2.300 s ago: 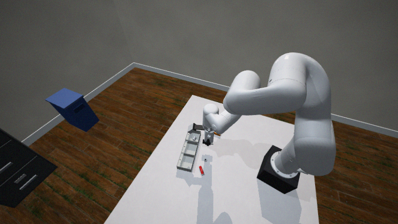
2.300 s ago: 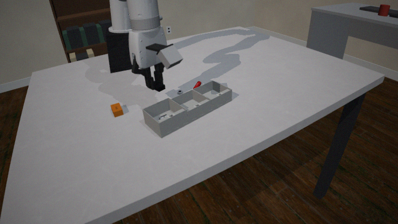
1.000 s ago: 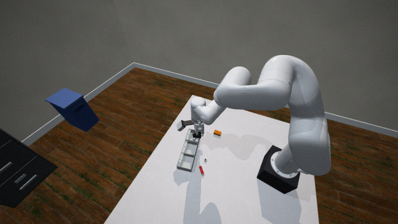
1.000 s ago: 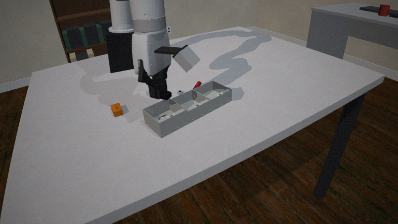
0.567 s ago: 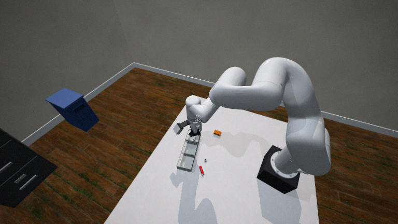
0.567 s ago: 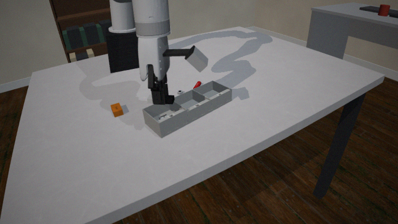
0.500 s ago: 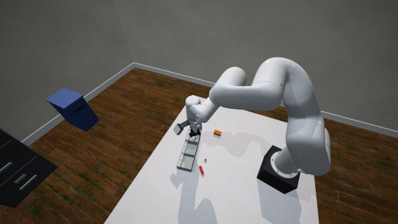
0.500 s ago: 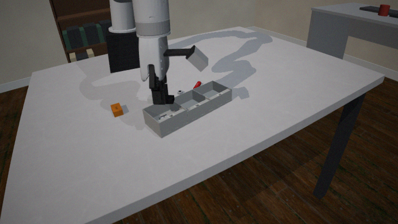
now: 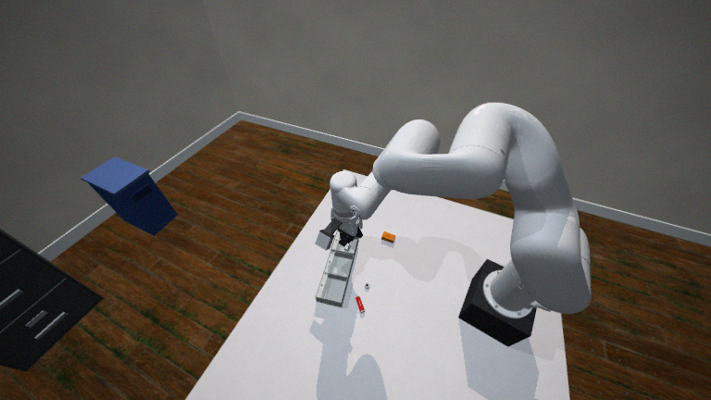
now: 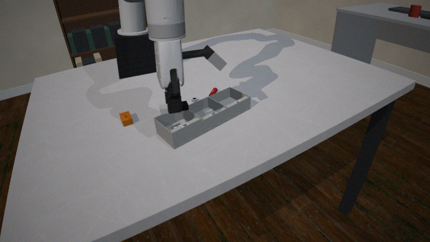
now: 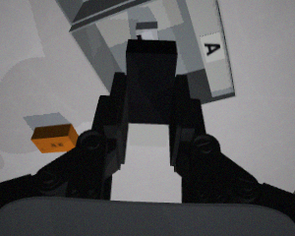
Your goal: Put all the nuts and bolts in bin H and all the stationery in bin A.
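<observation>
At bin A (image 9: pixel 355 246) (image 10: pixel 187 133) (image 11: pixel 217 74), I have the gripper (image 9: pixel 346 237) (image 10: pixel 178 106) (image 11: pixel 149 93) holding nothing; an orange box (image 9: pixel 388 237) (image 10: pixel 126 119) (image 11: pixel 55 139) sits on the bench (image 9: pixel 419 322) (image 10: pixel 94 178) (image 11: pixel 265 123) nearby.

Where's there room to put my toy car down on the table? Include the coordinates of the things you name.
Between the orange block (image 9: pixel 388 237) (image 10: pixel 126 119) (image 11: pixel 55 139) and the black base (image 9: pixel 476 297) (image 10: pixel 136 57), or between the grey bins (image 9: pixel 329 301) (image 10: pixel 188 136) and the table's near edge in the exterior view. It's crowded under the gripper (image 9: pixel 345 240) (image 10: pixel 176 109) (image 11: pixel 151 49) and beside the bins, by the red thing (image 9: pixel 359 304) (image 10: pixel 213 92).
</observation>
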Motion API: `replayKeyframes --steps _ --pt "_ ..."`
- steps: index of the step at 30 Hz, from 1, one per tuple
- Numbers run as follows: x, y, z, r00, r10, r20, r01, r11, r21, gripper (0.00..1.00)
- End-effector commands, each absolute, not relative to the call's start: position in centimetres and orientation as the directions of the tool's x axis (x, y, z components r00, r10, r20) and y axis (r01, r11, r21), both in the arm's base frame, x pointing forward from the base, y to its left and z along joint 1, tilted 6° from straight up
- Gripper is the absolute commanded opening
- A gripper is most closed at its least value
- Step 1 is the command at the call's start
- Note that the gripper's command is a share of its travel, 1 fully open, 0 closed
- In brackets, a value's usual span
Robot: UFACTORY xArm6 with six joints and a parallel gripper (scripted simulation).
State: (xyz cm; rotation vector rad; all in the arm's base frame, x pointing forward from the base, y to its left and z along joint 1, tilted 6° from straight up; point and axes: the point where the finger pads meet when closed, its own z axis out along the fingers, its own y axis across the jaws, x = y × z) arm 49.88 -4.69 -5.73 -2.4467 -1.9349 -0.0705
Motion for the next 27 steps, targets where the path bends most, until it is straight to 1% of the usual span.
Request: replayKeyframes --steps 1,11,27 --pt "50.05 -4.71 -5.57 0.076 0.995 0.066 0.997 -0.077 0.023 0.0" --pt "50.05 -4.7 -5.57 -0.155 0.984 0.089 0.988 0.152 0.037 0.0" --pt "50.05 -4.75 -5.57 -0.155 0.984 0.089 0.988 0.152 0.037 0.0"
